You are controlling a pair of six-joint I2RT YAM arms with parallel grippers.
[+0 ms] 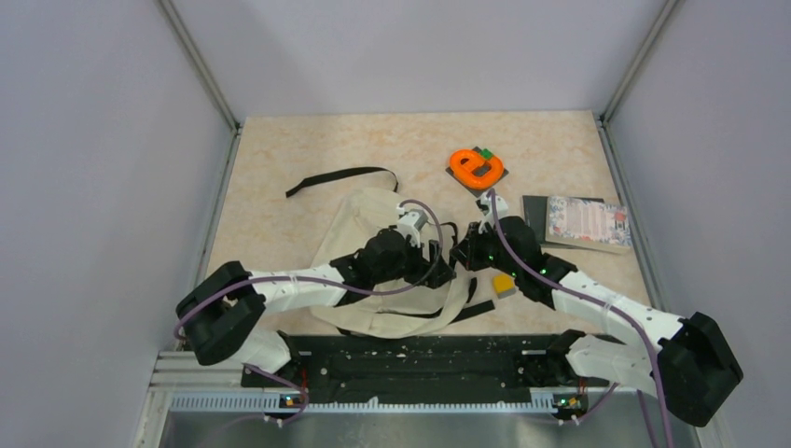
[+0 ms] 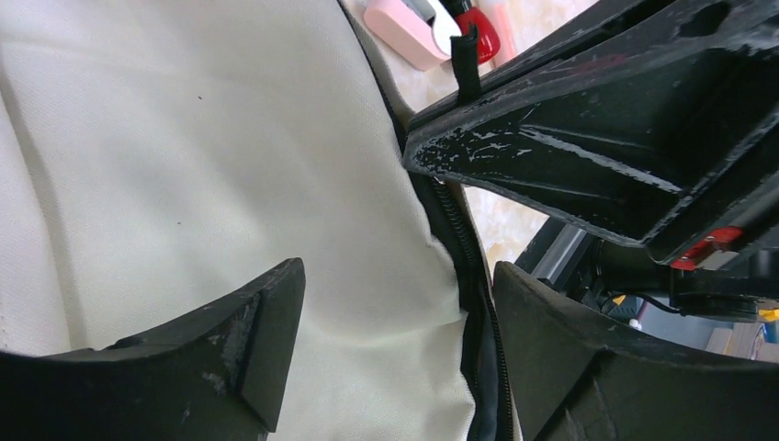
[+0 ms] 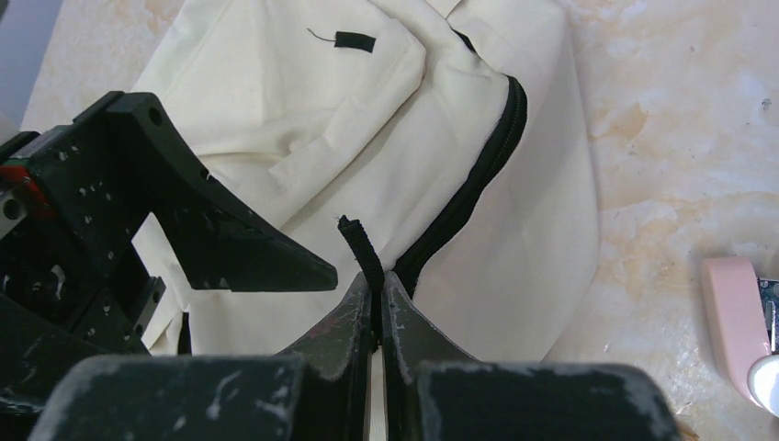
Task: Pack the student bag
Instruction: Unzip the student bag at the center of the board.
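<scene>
Grey-walled booth, marbled beige tabletop (image 1: 308, 140).

Overhead view: the bag (image 1: 368, 217) lies flat at lower centre, just ahead of the arm bases. One black strap (image 1: 340, 175) trails toward the upper left. An orange ring (image 1: 476, 166) sits at upper centre-right and books (image 1: 578, 222) at the right edge, all of them outside the bag. Both arms meet over the bag's right side.

Left wrist view: left gripper (image 2: 395, 354) spread wide, with cream cloth and the zipper (image 2: 455, 230) between its fingers and nothing clamped. A pink case (image 2: 404, 32) shows at the top.

Right wrist view: right gripper (image 3: 377, 285) clenched on the black pull tab (image 3: 360, 246) at bottom centre. The zipper runs from there toward the upper right and looks closed.

My read: this is the opening step, and the bag is not yet unzipped. Next I'd want the left pinching cloth beside the track as an anchor. The right would then draw the tab along the zipper's curve. Unanchored, the soft bag would likely drag along.
</scene>
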